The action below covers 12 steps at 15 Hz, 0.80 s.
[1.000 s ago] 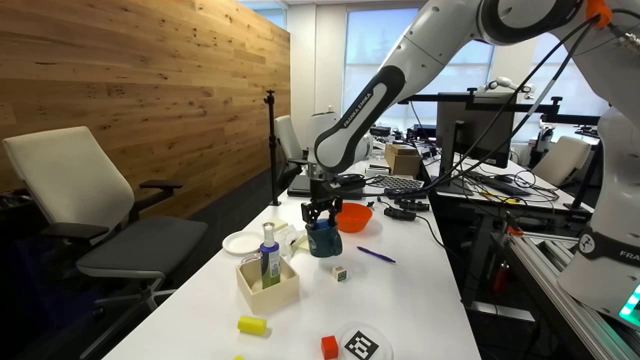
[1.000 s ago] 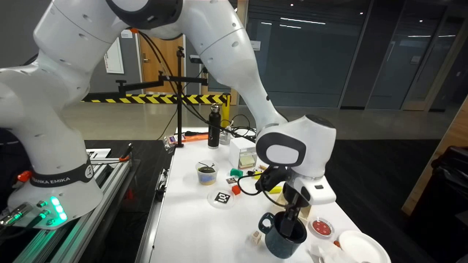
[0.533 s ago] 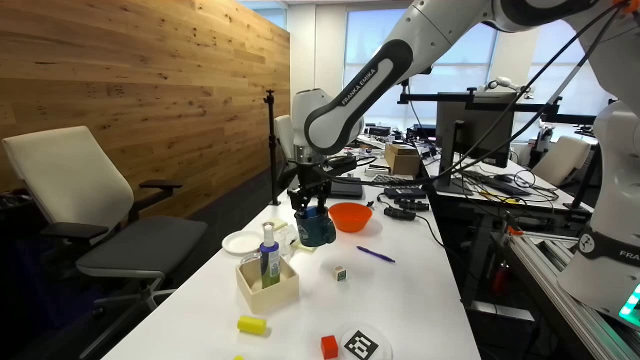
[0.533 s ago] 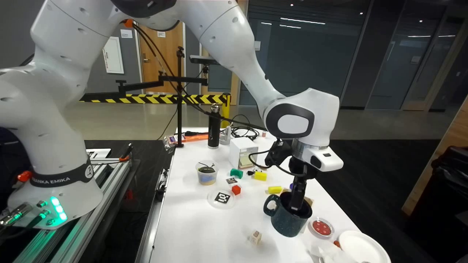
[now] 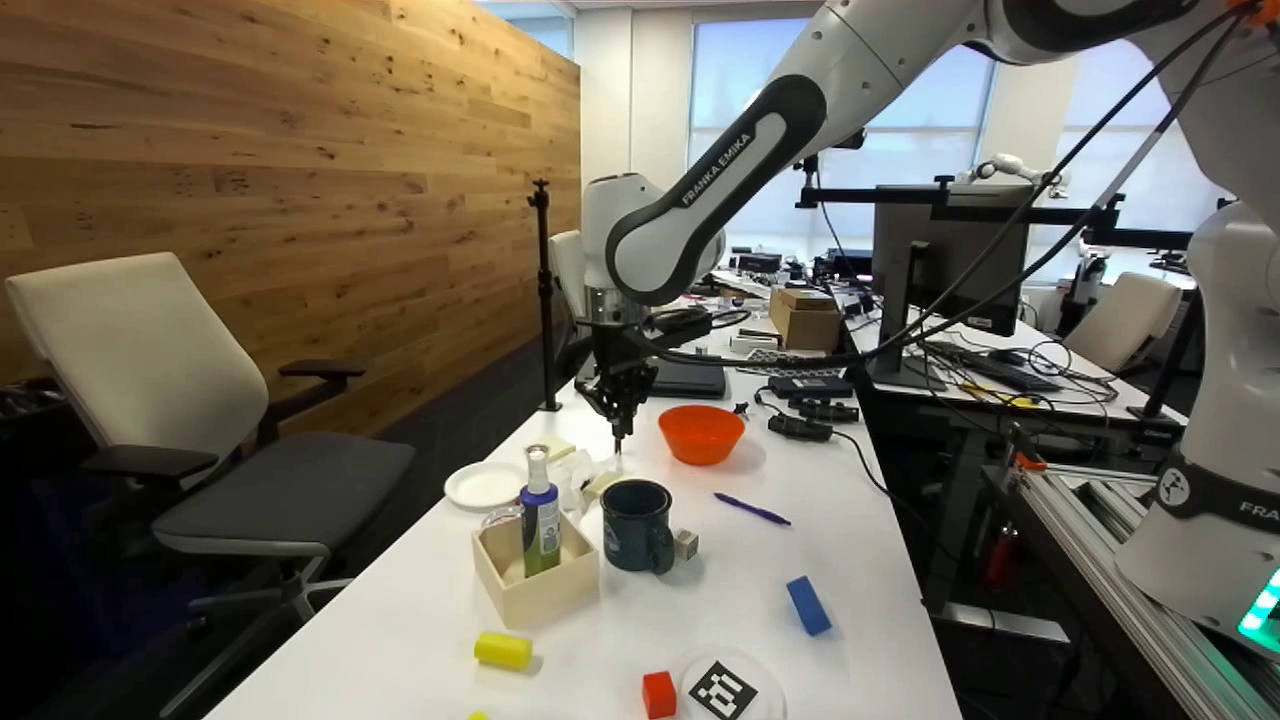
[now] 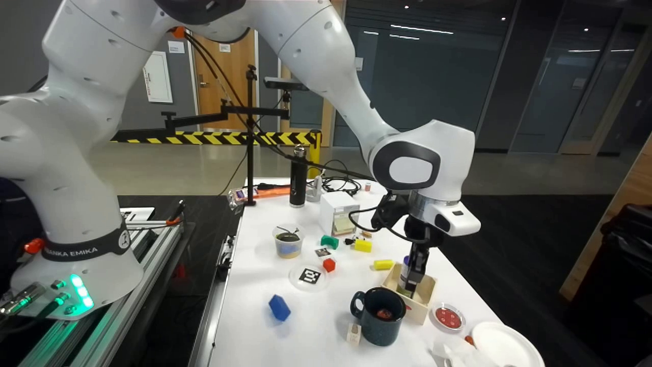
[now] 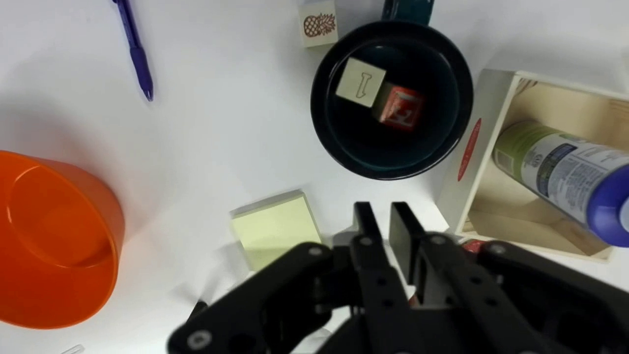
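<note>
Dark-teal, round, ceramic-looking mug (image 6: 379, 327) rests newly released on white counter (image 6: 290, 346), its carry seemingly over, black two-fingered end effector (image 7: 381, 210) nearly shut, empty.

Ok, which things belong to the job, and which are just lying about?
Likely job:
gripper, empty
mug, aloft half a second ago, now down
two blocks inside
blue block, earlier inside too, it seems

Likely lying about:
bowl
pen
box
bottle
plate
sticky notes

White arm (image 5: 880, 50), chunky dark strip (image 5: 716, 172) above the claw (image 7: 382, 209) reading FRANKA EMIKA. Claw's mostly black with silver screws (image 7: 199, 339), black cables (image 5: 880, 352) looping above.
</note>
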Available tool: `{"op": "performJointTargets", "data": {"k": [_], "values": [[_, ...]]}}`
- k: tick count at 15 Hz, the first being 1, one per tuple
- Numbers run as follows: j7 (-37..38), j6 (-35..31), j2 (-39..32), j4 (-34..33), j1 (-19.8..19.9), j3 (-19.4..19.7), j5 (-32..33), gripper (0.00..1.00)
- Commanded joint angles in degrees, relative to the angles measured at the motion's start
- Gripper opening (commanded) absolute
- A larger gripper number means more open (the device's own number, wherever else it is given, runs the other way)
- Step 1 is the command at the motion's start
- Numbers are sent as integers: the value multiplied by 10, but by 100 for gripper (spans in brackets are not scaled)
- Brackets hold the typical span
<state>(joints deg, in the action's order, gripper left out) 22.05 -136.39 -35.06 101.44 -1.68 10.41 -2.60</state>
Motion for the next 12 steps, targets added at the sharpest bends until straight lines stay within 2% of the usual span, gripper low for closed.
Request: {"op": "performJointTargets", "data": {"k": [1,6,7,9,12], "values": [[-1,15,14,-6,5,-5,9,0],[-7,7,34,-8,1,-16,7,0],[-12,8,40,-7,1,-22,5,26],[-13,6,53,-4,-4,-32,5,33],[-15,3,66,3,-14,-48,6,54]]}}
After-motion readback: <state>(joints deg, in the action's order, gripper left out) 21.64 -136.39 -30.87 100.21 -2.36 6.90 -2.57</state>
